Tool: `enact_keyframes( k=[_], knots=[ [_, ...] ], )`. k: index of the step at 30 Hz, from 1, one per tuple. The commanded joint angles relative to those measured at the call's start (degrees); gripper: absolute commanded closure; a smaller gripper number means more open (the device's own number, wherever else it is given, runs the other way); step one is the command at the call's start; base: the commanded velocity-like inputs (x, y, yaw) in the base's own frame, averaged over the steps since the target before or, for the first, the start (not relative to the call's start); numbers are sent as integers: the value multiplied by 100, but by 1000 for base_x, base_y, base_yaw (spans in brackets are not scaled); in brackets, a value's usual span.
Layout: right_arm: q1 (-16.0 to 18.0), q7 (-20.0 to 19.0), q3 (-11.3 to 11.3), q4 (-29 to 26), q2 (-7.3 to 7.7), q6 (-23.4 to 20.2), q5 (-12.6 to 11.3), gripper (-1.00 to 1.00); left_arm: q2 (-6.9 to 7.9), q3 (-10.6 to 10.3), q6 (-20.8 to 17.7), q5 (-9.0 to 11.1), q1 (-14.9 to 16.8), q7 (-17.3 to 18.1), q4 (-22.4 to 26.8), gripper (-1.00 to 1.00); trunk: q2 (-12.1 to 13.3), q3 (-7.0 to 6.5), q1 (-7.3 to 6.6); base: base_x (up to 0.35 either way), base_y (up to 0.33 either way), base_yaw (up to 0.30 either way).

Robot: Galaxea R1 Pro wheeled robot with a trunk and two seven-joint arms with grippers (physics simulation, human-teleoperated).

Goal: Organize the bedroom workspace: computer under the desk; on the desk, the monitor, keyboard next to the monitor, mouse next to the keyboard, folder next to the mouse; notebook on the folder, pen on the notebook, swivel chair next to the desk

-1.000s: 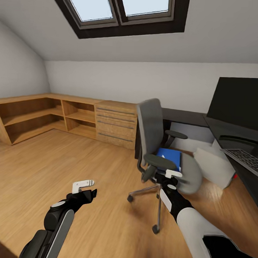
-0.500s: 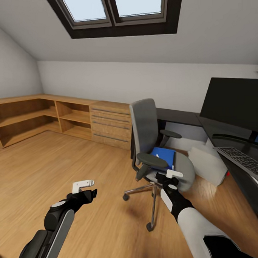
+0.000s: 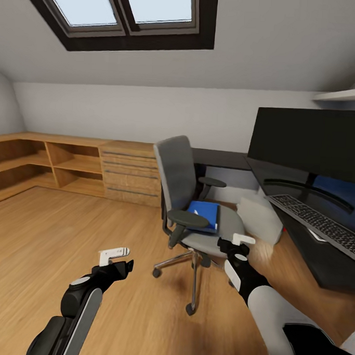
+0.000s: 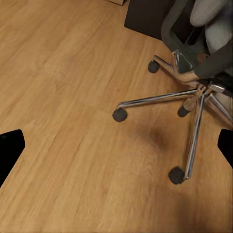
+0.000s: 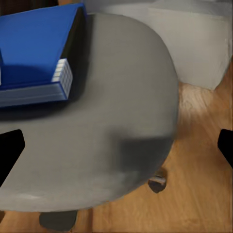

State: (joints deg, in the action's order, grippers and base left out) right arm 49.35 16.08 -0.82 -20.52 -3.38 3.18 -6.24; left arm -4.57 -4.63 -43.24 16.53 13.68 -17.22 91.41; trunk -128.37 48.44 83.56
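While the blue folder [image 3: 204, 215] lies on the swivel chair [image 3: 189, 199] seat, right tool [image 3: 235, 244] hovers nr its front edge, fingers apart; left tool [image 3: 114, 258] prob. apart too.

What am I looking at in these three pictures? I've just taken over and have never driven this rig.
You are driving a simulated wheeled robot with two arms. The large picture comes from its head camera, looking forward and down. The left gripper and the right gripper reach into the picture from below; both are open and hold nothing.

Ahead stands the swivel chair with the blue folder lying on its seat. To the right is the black desk, carrying the monitor and the keyboard. The pale box beneath the desk is the computer.

The other two pictures come from cameras near each gripper. The left wrist view looks down at the wooden floor and the chair's chrome base. The right wrist view looks down at the grey seat and the folder.
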Motion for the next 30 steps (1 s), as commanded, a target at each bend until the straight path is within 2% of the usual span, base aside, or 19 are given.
enact_keyframes(
  k=[1,11,17,20,21,23,25,30],
  knots=[
    [5,1,-9,5,0,33,-60,-100,0,-2,-17,61,3,-54,8,-100,-3,2,-1,0,0,-270],
    [5,0,-39,7,19,31,-68,-100,-9,-6,-17,61,0,-54,16,-100,-3,-34,-1,0,0,-271],
    [5,-26,-271,11,72,26,-91,-100,-9,-3,-17,61,3,-54,17,-100,-3,-47,-1,0,0,-277],
    [5,-59,-469,19,106,25,-217,-100,-9,-3,-17,61,2,-54,17,-100,-3,-49,-1,0,0,-285],
    [5,-79,-530,41,114,25,-326,-100,-9,-3,-17,61,3,-54,17,-100,-3,-50,-1,0,0,-231],
    [5,-98,-569,73,117,26,-448,-100,-9,-3,-17,61,3,-54,17,-100,-3,-50,-1,0,0,-167],
    [5,-130,-610,139,100,30,-668,-100,-9,-3,-17,61,3,-54,17,-100,-3,-51,-1,0,0,-78],
    [5,-145,-637,184,81,26,-871,-100,-9,-2,-17,61,3,-54,17,-100,-3,-51,-1,0,0,-31]
  ],
)
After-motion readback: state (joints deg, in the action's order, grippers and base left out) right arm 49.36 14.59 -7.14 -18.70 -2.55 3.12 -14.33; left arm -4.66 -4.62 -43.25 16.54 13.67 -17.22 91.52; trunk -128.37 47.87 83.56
